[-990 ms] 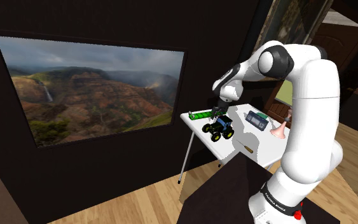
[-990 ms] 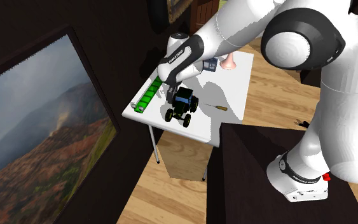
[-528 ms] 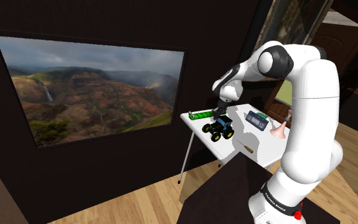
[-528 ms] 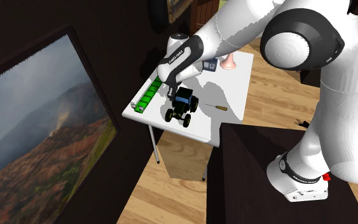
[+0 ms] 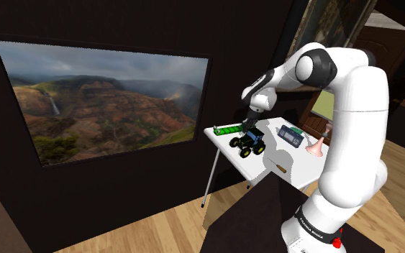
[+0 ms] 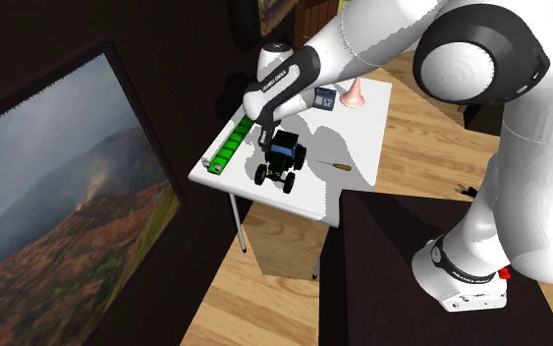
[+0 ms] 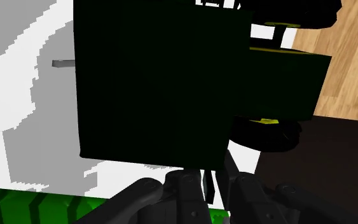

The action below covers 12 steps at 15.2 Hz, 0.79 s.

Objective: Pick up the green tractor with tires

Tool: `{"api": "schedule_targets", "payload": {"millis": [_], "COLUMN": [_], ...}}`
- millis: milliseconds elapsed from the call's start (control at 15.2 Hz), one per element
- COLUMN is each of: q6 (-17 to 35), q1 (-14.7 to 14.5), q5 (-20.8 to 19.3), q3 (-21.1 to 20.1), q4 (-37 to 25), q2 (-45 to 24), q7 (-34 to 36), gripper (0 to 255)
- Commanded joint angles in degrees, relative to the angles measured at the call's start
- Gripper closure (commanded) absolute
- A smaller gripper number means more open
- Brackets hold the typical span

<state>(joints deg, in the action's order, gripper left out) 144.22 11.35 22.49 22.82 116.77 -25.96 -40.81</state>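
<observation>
My claw on the tractor, over the white table

My arm reaches up and left from the dark stand (image 5: pixel 255 215) at lower right; my claw (image 5: pixel 251 130) comes down on top of the green tractor (image 5: pixel 249 144) and clasps its blue cab; the black tires hang close above the table (image 5: pixel 298 164), and I cannot tell whether they touch it; a green strip (image 5: pixel 225 131) lies just behind the tractor at the table's far edge; a dark gadget (image 5: pixel 290 134), a pink flared piece (image 5: pixel 314 147) and a small brown tool (image 5: pixel 282 169) lie further right; a big landscape picture (image 5: pixel 107 97) hangs on the dark wall at left.
</observation>
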Motion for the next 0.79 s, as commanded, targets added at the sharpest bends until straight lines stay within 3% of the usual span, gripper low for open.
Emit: {"api": "schedule_targets", "payload": {"millis": [0, 726], "q6": [-0.9, -6.06], "q1": [-0.41, -2.09], "q5": [-0.81, -4.77], "q3": [0.57, 2.88], "q4": [0.11, -0.52], "q2": [1.21, 6.24], "q7": [0.57, 3.5], "gripper": [255, 255]}}
